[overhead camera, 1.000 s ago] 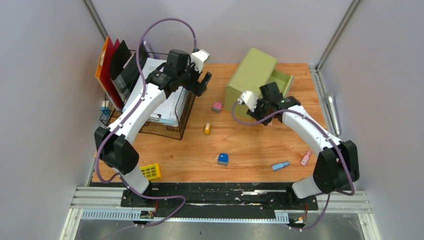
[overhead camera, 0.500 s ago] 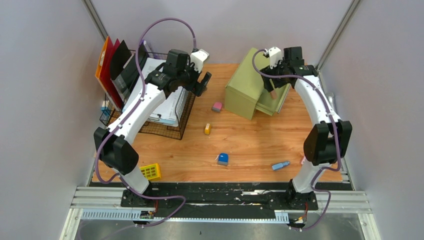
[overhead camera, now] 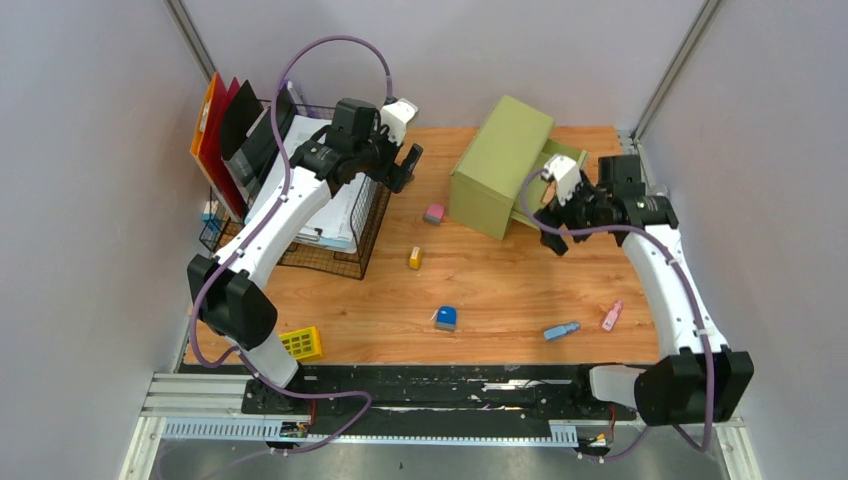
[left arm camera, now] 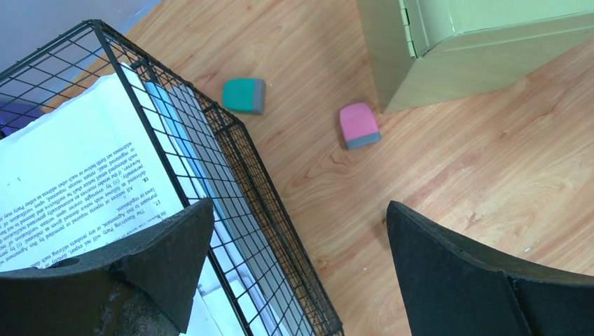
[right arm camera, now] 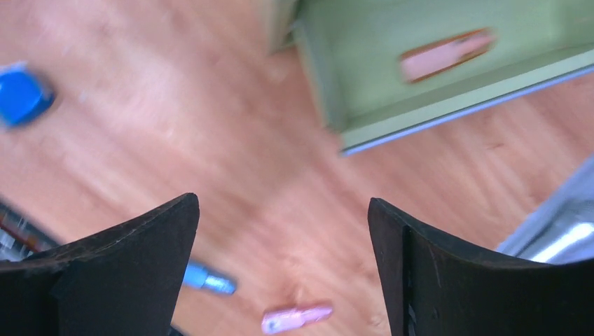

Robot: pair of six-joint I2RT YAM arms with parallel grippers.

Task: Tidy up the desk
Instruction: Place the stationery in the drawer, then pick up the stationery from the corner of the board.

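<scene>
Desk: lying flat across the middle of the cell, with its black and metal rail running along the near edge under both arm bases.

Your left gripper is hanging released, jaws spread wide and gripping nothing, above the right wall of the wire basket at far left. Printed papers are sitting inside the basket. A pink eraser and a teal eraser are lying on the wood between the basket and the green cabinet.

Your right gripper is hovering released and empty over bare wood, just near of the cabinet's open drawer. A pink object, too blurred to name, is lying in that drawer.

At near right, a blue marker and a pink marker are lying apart on the desk.
</scene>
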